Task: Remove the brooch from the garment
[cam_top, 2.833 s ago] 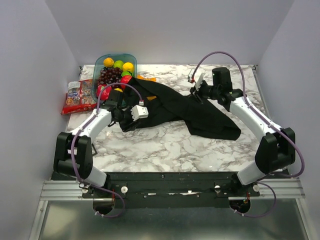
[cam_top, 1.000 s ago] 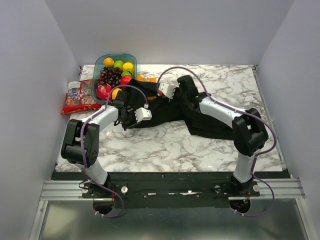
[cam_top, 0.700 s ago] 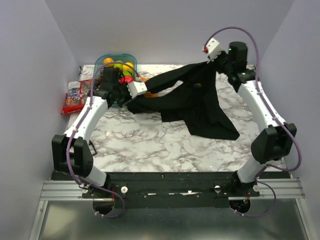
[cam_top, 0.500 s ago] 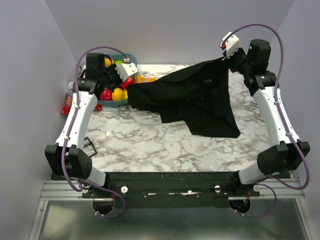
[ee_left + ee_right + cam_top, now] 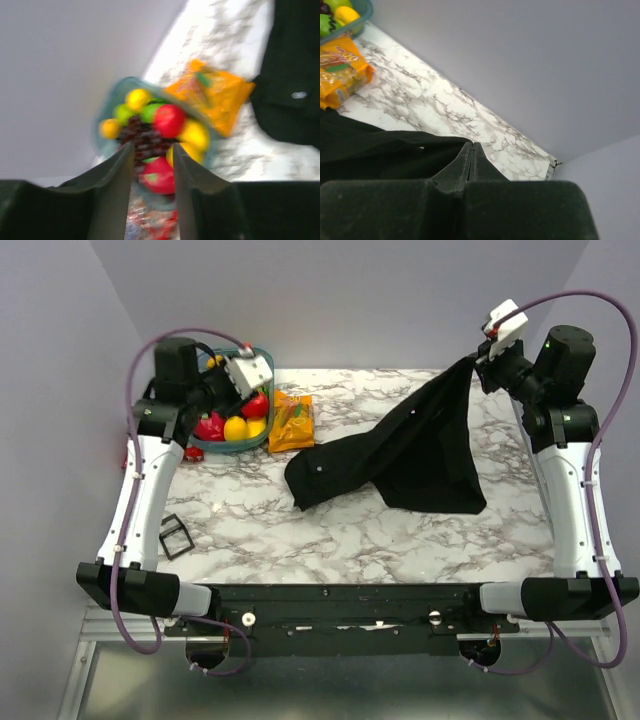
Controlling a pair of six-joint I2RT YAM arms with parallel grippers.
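The garment [image 5: 410, 455], a black shirt, hangs from my right gripper [image 5: 481, 364] at the back right and trails down onto the marble table, its lower end spread toward the middle. My right gripper [image 5: 471, 145] is shut on a fold of the shirt [image 5: 380, 155]. A small pale disc, the brooch [image 5: 317, 469], sits on the shirt's lower left part; it also shows in the left wrist view [image 5: 299, 95]. My left gripper [image 5: 232, 390] is raised over the fruit bin, apart from the shirt. In its wrist view the left gripper [image 5: 152, 148] is open and empty.
A teal bin of fruit [image 5: 262, 352] stands at the back left, also in the left wrist view [image 5: 102, 145]. An orange snack bag [image 5: 292, 420] lies beside it. A black square buckle [image 5: 175, 536] lies at the left front. A red packet is mostly hidden behind my left arm.
My left gripper has let go of the shirt, whose left end has dropped onto the table. My right gripper has moved farther right, still holding it.
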